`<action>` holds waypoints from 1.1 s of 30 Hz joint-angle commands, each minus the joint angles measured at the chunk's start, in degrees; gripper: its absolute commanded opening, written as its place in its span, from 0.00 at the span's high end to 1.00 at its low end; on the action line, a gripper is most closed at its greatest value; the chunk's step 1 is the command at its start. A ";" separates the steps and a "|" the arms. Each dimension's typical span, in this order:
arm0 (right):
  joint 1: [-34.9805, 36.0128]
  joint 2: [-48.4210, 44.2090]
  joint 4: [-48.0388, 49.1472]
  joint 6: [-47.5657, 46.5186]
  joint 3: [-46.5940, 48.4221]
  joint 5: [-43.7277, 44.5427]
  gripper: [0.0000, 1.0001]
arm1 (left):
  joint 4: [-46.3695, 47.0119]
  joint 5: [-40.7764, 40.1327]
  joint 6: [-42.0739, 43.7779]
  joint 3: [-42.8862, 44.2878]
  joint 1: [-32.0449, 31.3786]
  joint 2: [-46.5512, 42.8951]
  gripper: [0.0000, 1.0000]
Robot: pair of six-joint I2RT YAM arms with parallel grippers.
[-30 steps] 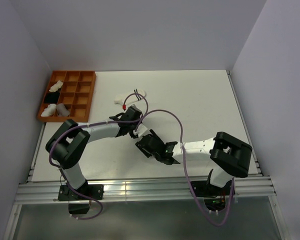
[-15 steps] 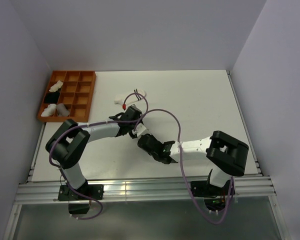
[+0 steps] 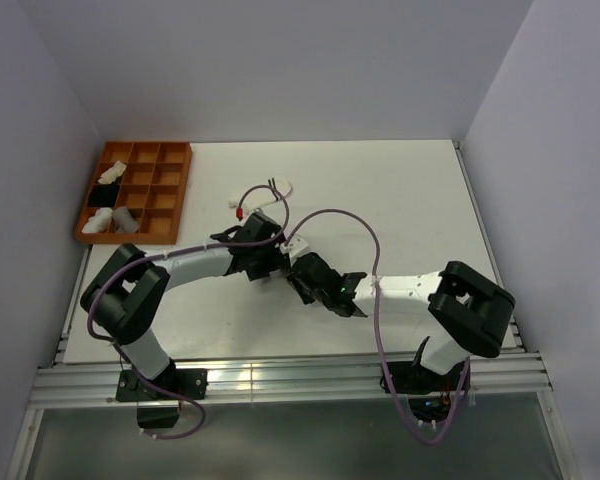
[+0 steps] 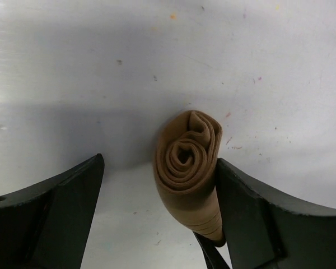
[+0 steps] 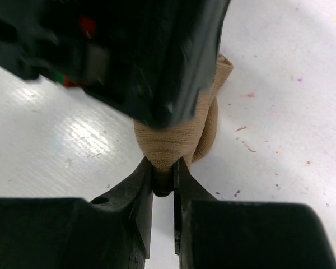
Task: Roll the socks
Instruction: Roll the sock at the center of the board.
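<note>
A tan-brown sock [image 4: 187, 168], rolled into a tight spiral, lies on the white table. My left gripper [image 4: 158, 162] stands open around it, the roll resting against the right finger [image 4: 252, 213] and well apart from the left one. My right gripper [image 5: 163, 168] is shut on the sock's [image 5: 179, 140] tapered end. In the top view both grippers meet mid-table, left [image 3: 265, 262] and right [image 3: 302, 272], and hide the roll. A short white sock [image 3: 279, 187] lies farther back, partly behind the left arm's cable.
An orange divided tray [image 3: 170, 190] sits at the back left, holding white bundles [image 3: 111, 172], a black bundle [image 3: 102, 197] and a grey one [image 3: 126, 217]. The left gripper's body [image 5: 129, 50] fills the top of the right wrist view. Purple cables loop over both arms.
My left gripper has opened off the rolled sock. My right gripper has closed on the sock's end. Both grippers have shifted a little.
</note>
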 commanded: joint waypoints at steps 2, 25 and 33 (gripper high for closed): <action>-1.96 -1.85 -0.71 2.68 -2.19 -6.22 1.00 | -0.86 -3.93 -3.08 -1.70 2.43 -4.66 0.13; -23.23 5.70 13.17 18.40 -5.53 -49.47 1.00 | 23.92 -1.92 -8.00 -20.60 -1.96 -15.92 0.15; -26.58 12.82 21.78 25.17 -6.76 -57.47 1.00 | 25.24 -0.24 -8.62 -17.96 -3.46 -7.48 0.18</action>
